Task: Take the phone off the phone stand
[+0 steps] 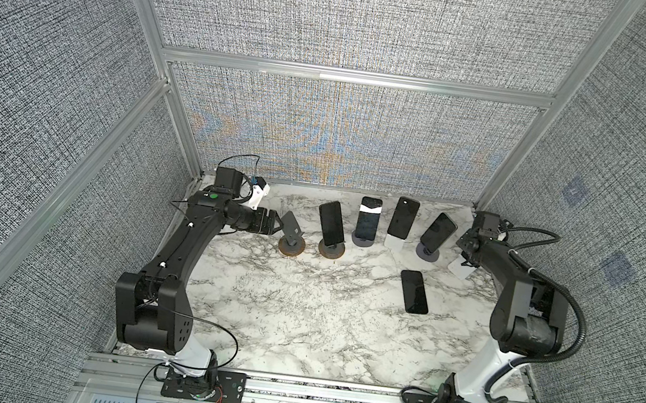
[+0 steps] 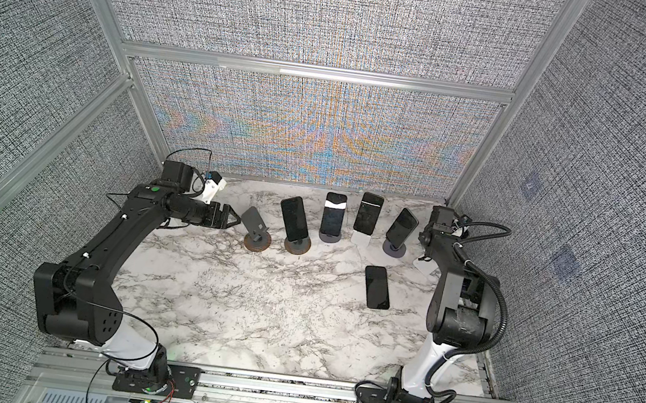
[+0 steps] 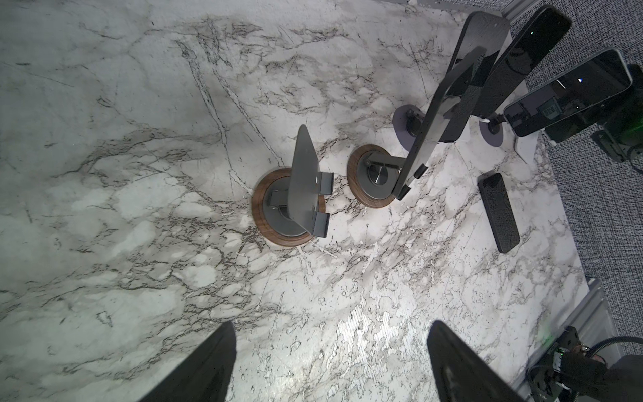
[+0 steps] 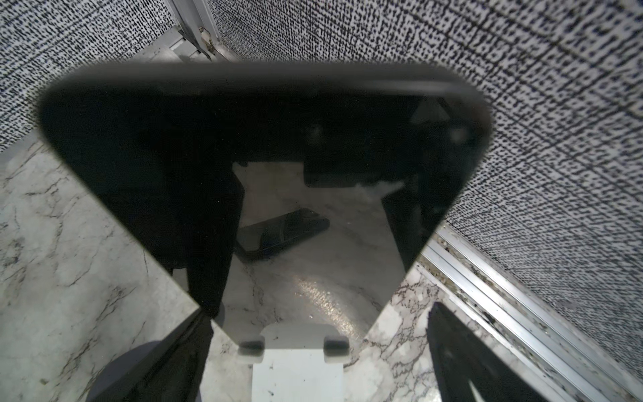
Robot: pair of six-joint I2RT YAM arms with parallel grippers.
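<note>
Right pincer [image 4: 320, 309]: stands apart, one finger at each side of the phone [image 4: 261, 156], not closed on it. Phone: leans with dark screen in the white stand [image 4: 295, 369], lower edge caught in the two small hooks, at the right end of the row, close to the side wall. In both top views: mostly hidden behind the right arm. Left pincer [image 1: 277, 228]: stands apart too, holds nothing, hovers just beside the empty stand [image 1: 291, 232] with the wooden base, at the left end of the row. Between the two ends: four more phones, each on its own stand. On the counter [image 1: 299, 312], nearer than the row: one more phone [image 1: 414, 291], flat, screen up.
</note>
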